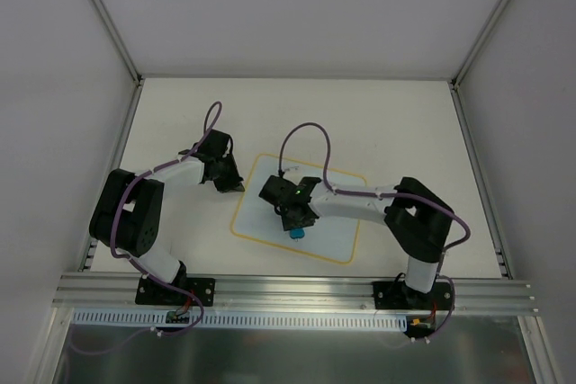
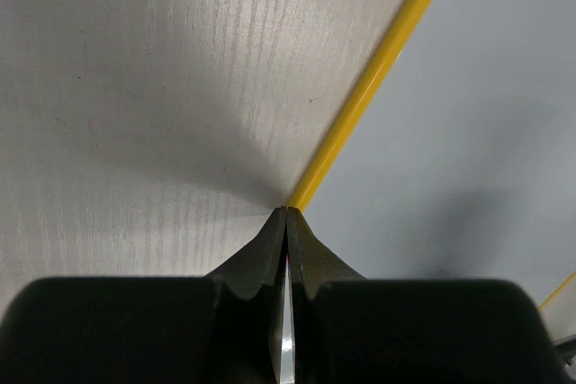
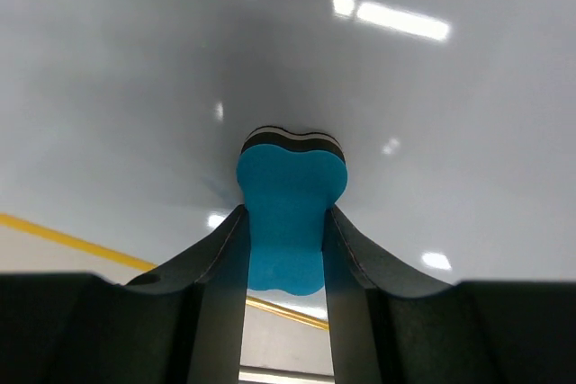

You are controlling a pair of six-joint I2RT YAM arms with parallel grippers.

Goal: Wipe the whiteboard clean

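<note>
Whiteboard (image 1: 337, 227): we recorded a pale bluish-white face with a thin yellow border.
Eraser (image 3: 290, 213): we noted bright blue, with black and white layers at its far end.
Table (image 2: 135, 87): off-white, finely streaked with grey lines.
Cables (image 1: 310, 125): we logged purple.

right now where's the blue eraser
In the top view the blue eraser is clamped in the right gripper, over the whiteboard close to its near edge.

Jaws pressed together, tips at yellow border of whiteboard (image 2: 468, 132) (table (image 2: 135, 87) at left).
</note>
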